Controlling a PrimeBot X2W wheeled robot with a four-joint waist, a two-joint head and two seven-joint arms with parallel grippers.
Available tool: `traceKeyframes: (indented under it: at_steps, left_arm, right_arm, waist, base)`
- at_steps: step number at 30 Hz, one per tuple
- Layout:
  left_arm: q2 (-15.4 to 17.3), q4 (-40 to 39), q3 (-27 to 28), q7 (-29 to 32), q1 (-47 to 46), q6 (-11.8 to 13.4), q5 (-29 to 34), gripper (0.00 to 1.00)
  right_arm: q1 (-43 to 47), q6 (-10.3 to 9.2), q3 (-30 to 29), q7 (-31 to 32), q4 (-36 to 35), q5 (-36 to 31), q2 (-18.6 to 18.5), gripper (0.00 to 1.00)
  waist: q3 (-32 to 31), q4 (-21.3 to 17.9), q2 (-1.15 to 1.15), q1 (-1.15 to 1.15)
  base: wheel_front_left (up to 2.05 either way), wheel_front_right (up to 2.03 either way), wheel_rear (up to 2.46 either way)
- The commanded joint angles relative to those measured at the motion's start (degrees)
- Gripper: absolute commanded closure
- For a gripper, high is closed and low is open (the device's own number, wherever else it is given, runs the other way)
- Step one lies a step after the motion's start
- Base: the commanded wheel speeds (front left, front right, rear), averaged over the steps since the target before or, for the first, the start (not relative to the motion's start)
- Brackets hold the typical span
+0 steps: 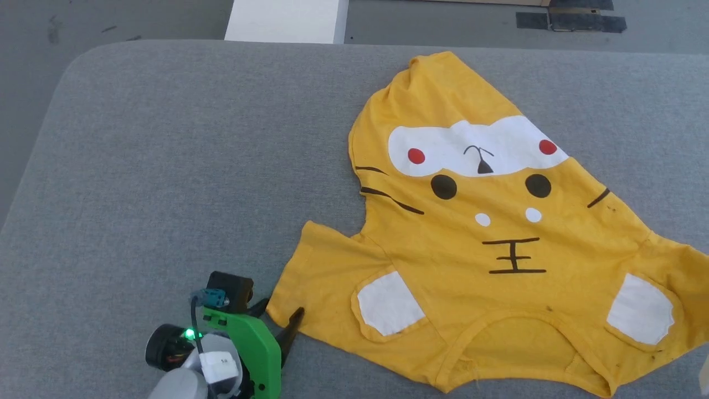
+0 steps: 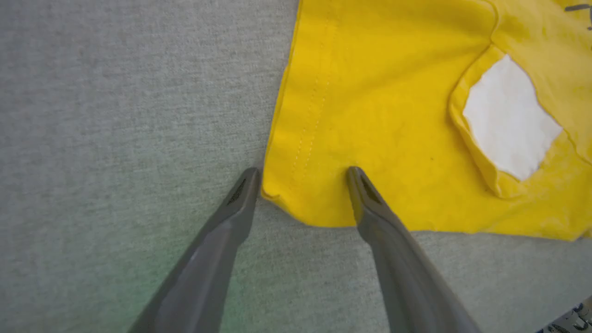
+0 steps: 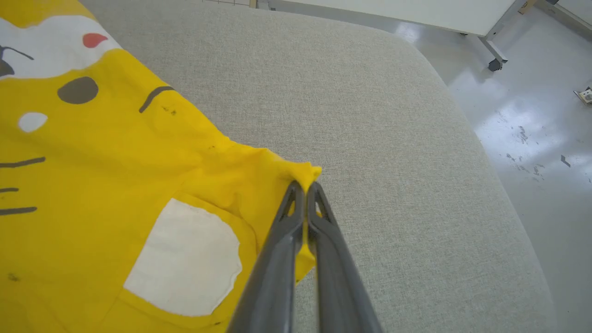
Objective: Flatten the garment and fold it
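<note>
Grey padded desk (image 1: 166, 166) carries the garment (image 1: 498, 249) spread print-up toward its right side; I read my left hand (image 2: 303, 170) open, its fingers (image 2: 238, 196) straddling the near sleeve corner straight ahead, while my right hand (image 3: 305, 186) is closed, pinching the opposite sleeve's tip.

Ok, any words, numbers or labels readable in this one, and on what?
"王": a black stroke mark that reads like this character, printed on the garment.
White label by the green bracket on the robot's arm: its print is too small to read.
Nothing else legible.
</note>
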Motion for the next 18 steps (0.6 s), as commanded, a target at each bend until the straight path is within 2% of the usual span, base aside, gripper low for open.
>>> traceKeyframes:
  at_steps: [1, 2, 3, 7, 11, 16, 18]
  left_arm:
    - [0.25, 2.05, -0.82, 1.55, 0.07, 0.04, -0.24, 0.0]
    - [0.22, 2.36, -0.83, 1.63, 0.14, 0.09, -0.36, 0.55]
    - [0.02, 2.51, -0.69, 1.4, 0.28, 0.09, -0.8, 1.0]
    - [-0.16, 1.55, 0.07, 0.33, 0.73, 0.01, -2.5, 1.0]
    - [-1.03, -1.36, 3.3, -4.39, 0.59, 0.78, -4.58, 1.0]
    - [-5.55, -8.42, 9.7, -10.92, -1.07, 1.64, -11.93, 1.0]
    - [-6.92, -11.78, 12.22, -12.77, -2.7, 3.3, -13.44, 1.0]
  right_arm:
    - [-1.1, -0.1, -0.03, 0.02, -0.3, 0.4, 0.17, 1.0]
    - [-1.17, -0.1, -0.06, -0.01, -0.35, 0.4, 0.21, 1.0]
    - [-1.23, -0.1, -0.1, -0.07, -0.4, 0.39, 0.25, 1.0]
    - [-1.43, -0.1, -0.13, -0.56, -0.68, 0.4, 0.42, 1.0]
    - [-2.3, -0.1, 0.53, -1.59, -1.55, 0.65, 0.65, 1.0]
    - [-5.12, -0.1, 4.0, -2.73, -4.14, 1.95, 0.44, 1.0]
    - [-6.97, -0.1, 6.15, -2.69, -5.45, 3.02, -0.37, 1.0]
  waist:
    - [0.22, -0.6, 0.0, 0.0]
    - [0.21, -0.76, 0.0, 0.0]
    - [0.17, -0.94, 0.0, 0.0]
    - [-0.38, -1.4, 0.0, 0.0]
    - [-1.72, -1.88, 0.0, 0.0]
    - [-4.14, -2.53, 0.0, 0.0]
    - [-5.16, -2.88, 0.0, 0.0]
  base:
    - [0.0, 0.0, 0.0]
    - [0.0, 0.0, 0.0]
    - [0.0, 0.0, 0.0]
    - [0.0, 0.0, 0.0]
    - [0.0, 0.0, 0.0]
    - [0.0, 0.0, 0.0]
    - [0.0, 0.0, 0.0]
